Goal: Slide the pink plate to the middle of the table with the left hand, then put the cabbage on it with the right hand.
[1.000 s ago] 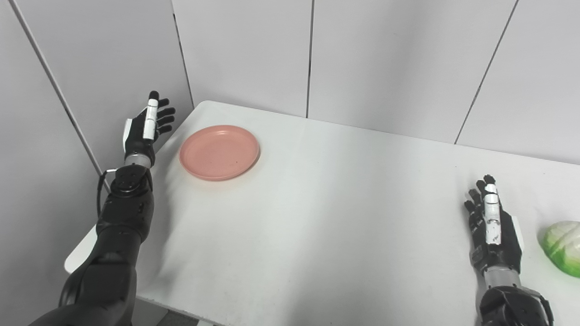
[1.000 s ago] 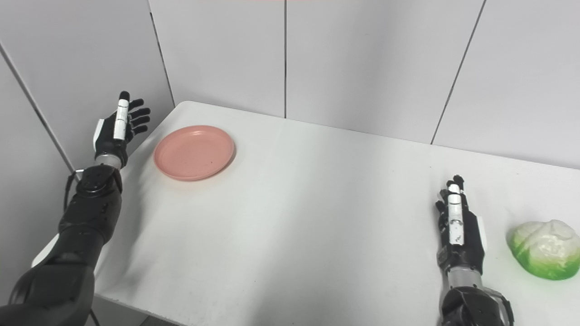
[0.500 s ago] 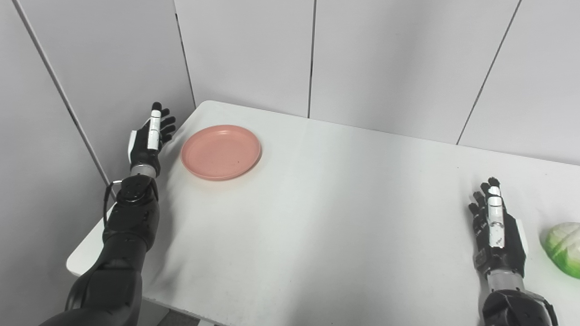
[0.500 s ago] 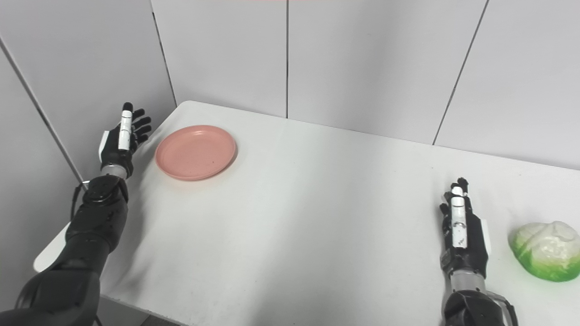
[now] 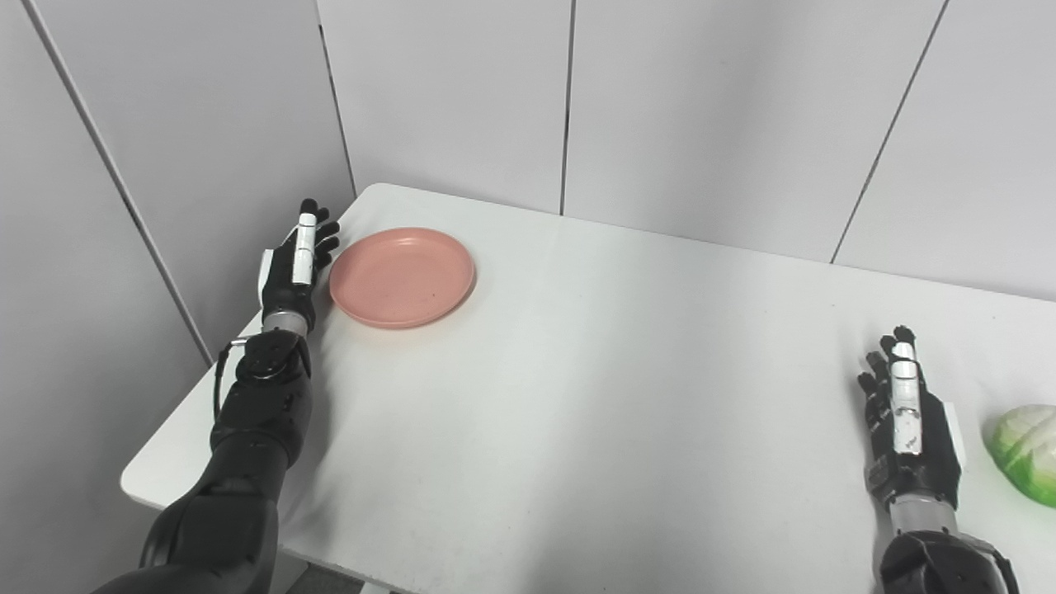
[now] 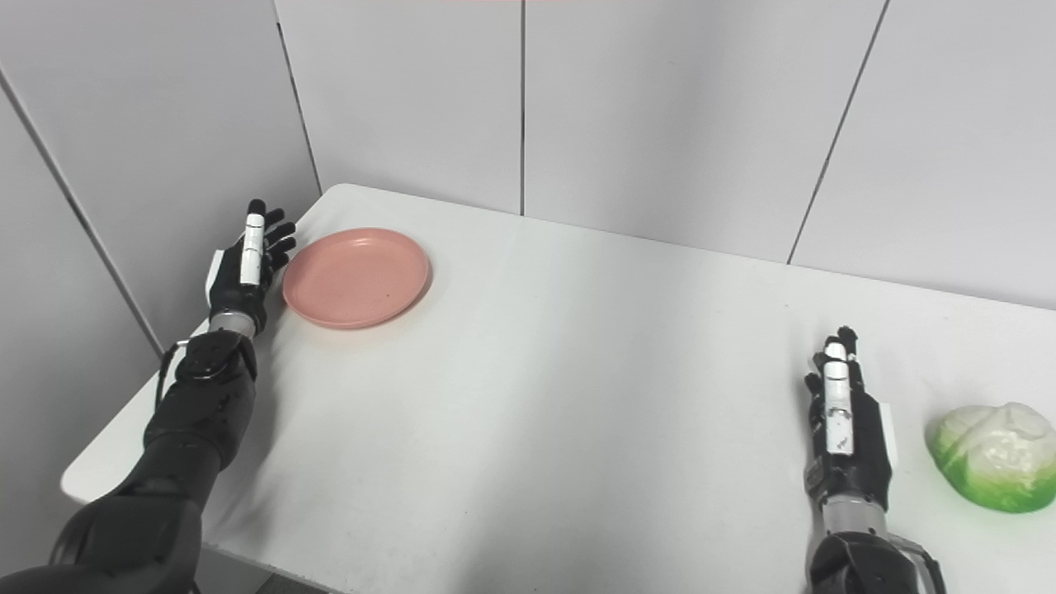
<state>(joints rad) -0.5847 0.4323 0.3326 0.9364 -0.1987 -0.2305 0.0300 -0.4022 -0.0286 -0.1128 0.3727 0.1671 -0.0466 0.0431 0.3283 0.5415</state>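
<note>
The pink plate (image 5: 402, 276) lies flat near the far left corner of the white table (image 5: 594, 396). My left hand (image 5: 295, 266) stands edge-on just left of the plate's rim, open, fingers straight and pointing away; whether it touches the rim I cannot tell. The green and white cabbage (image 6: 992, 466) rests on the table at the right edge. My right hand (image 6: 847, 429) is open and held edge-on a short way left of the cabbage, apart from it and holding nothing.
Grey wall panels (image 5: 685, 107) close off the table's back edge and stand close along its left side. The table's left edge (image 5: 214, 379) runs right beside my left forearm.
My left hand has come down and moved right, from off the table's left edge to right beside the plate's rim. The plate, the cabbage and my right hand have stayed almost still.
</note>
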